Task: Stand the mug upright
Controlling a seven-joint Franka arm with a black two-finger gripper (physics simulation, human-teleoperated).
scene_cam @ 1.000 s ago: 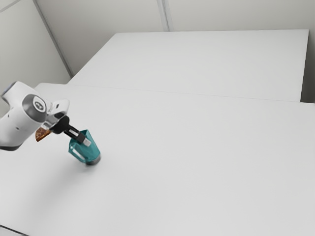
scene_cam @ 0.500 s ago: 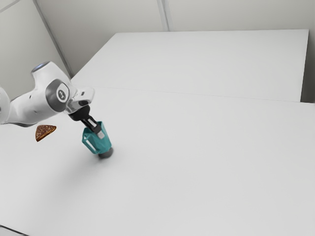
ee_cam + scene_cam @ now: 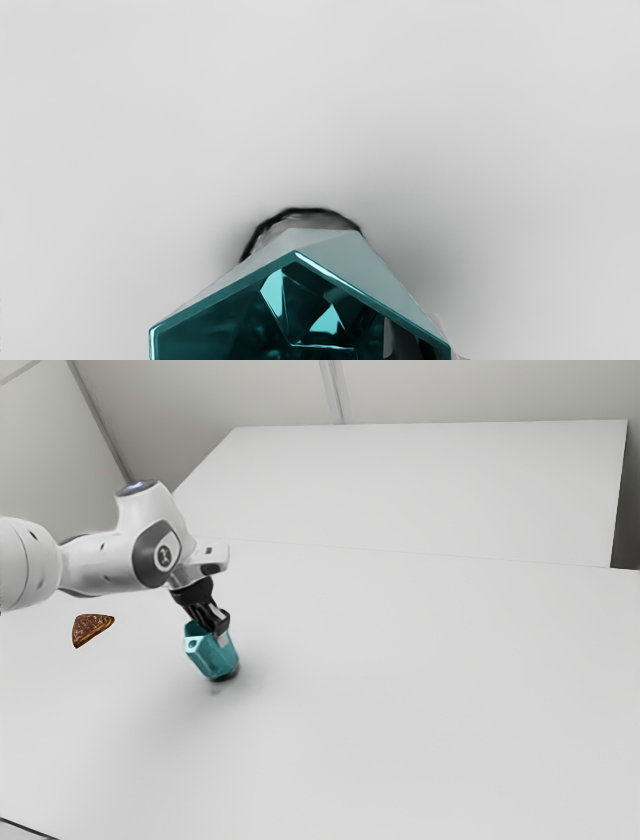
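Note:
In the exterior view the black gripper reaches down to the rim of the teal, faceted mug, shut on its wall. The mug's mouth faces up toward the hand and its dark base points down, with the body leaning somewhat. Whether the base touches the table I cannot tell. Seen in the wrist view, the gripper has one finger inside the mug and the other against the outside of the same wall. The open mouth faces the camera, and the dark-edged base shows beyond it.
A brown, wedge-shaped piece of food lies on the white table, toward the exterior view's left, below the arm. A dark cable-like line crosses the lower left corner.
My hand and the mug have moved together toward the exterior view's right and slightly up in it. The mug has turned, its handle loop now showing less, and the brown piece has come into fuller view.

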